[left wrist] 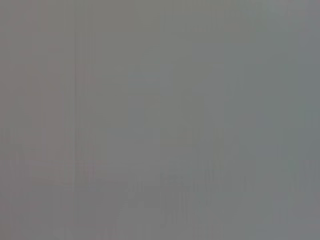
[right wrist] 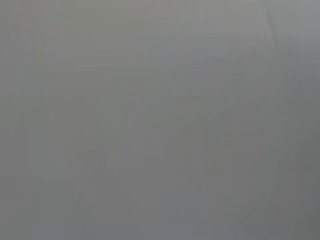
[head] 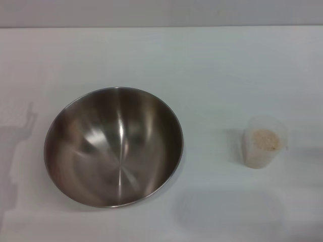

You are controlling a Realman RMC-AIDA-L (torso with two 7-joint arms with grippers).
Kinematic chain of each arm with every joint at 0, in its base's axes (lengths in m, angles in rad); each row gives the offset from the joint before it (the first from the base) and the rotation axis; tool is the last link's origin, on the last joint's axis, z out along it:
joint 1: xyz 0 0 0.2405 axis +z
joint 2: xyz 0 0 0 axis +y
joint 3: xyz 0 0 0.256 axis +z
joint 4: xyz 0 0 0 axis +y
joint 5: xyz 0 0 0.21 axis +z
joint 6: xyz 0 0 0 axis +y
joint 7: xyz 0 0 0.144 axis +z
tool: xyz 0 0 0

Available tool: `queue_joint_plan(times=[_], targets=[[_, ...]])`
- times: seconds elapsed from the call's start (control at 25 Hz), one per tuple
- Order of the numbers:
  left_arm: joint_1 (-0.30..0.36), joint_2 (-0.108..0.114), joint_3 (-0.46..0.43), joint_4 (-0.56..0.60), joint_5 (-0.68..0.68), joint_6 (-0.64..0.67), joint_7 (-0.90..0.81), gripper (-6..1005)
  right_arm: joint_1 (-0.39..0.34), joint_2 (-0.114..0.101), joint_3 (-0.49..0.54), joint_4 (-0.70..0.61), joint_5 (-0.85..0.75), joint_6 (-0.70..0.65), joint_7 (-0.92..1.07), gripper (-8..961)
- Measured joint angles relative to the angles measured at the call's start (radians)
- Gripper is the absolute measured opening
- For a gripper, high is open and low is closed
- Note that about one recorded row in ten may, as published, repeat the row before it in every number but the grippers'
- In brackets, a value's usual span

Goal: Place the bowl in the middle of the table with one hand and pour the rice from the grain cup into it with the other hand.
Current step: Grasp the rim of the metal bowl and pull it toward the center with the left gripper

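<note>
In the head view the steel bowl [head: 113, 146] sits upright and empty on the white table [head: 202, 65], left of centre. The clear grain cup [head: 262, 142] stands upright at the right, holding beige rice [head: 264, 139]. Bowl and cup are well apart. Neither gripper shows in the head view. Both wrist views show only a plain grey blur with nothing to tell apart.
A faint grey shadow [head: 17, 146] lies on the table at the left edge, beside the bowl. The table's far edge [head: 161, 26] runs along the top of the head view.
</note>
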Motion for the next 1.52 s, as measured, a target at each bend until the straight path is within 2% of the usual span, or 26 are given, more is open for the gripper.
queue_joint_plan(times=[0.16,0.36,0.52,0.6,0.68,0.88,1.0,1.04,1.08,1.2,1.32,1.4,1.44,1.48,1.52], targets=[[-0.007,0.001,-0.002,0.0,0.0,-0.002,0.002,811,-0.002,0.0,-0.004,0.004,0.075,0.004,0.0,820],[-0.017,0.003,0.001,-0.007,0.004,-0.004,0.001,812,-0.002,0.0,-0.011,0.006,0.094,0.004,0.0,819],[-0.049,0.016,0.01,-0.01,0.011,-0.036,0.007,812,0.007,0.0,-0.012,0.006,0.091,0.004,0.0,818],[-0.07,0.032,0.01,-0.025,0.012,-0.071,0.009,811,0.012,0.0,-0.013,0.006,0.089,0.004,0.0,819],[-0.085,0.061,0.01,-0.076,0.013,-0.134,0.022,811,0.017,-0.001,-0.013,0.006,0.088,0.004,0.0,819],[-0.07,0.146,-0.024,-0.317,0.062,-0.399,0.108,812,0.026,-0.002,-0.014,0.004,0.086,0.005,0.0,818],[-0.024,0.183,-0.121,-0.531,0.16,-0.66,0.154,812,0.03,-0.002,-0.015,0.004,0.086,0.01,0.0,818],[0.007,0.19,-0.207,-0.67,0.236,-0.875,0.154,811,0.031,-0.002,-0.014,0.004,0.086,0.012,0.0,818],[0.007,0.19,-0.207,-0.67,0.236,-0.875,0.154,811,0.033,-0.002,-0.014,0.005,0.086,0.014,0.0,818],[0.032,0.176,-0.332,-0.883,0.332,-1.236,0.156,811,0.04,-0.001,-0.015,0.005,0.086,0.017,0.0,819],[0.016,0.144,-0.45,-1.053,0.379,-1.598,0.178,811,0.048,0.0,-0.017,0.005,0.085,0.025,0.0,819],[0.016,0.144,-0.45,-1.053,0.379,-1.598,0.178,811,0.051,0.0,-0.018,0.004,0.084,0.028,0.0,819],[-0.043,0.086,-0.597,-1.188,0.38,-1.98,0.273,811,0.054,0.0,-0.018,0.004,0.084,0.029,0.0,820],[-0.05,0.079,-0.614,-1.199,0.38,-2.014,0.286,811,0.055,0.0,-0.018,0.003,0.083,0.03,0.0,820],[-0.065,0.058,-0.654,-1.224,0.378,-2.095,0.322,811,0.055,0.0,-0.019,0.002,0.083,0.03,0.0,820]])
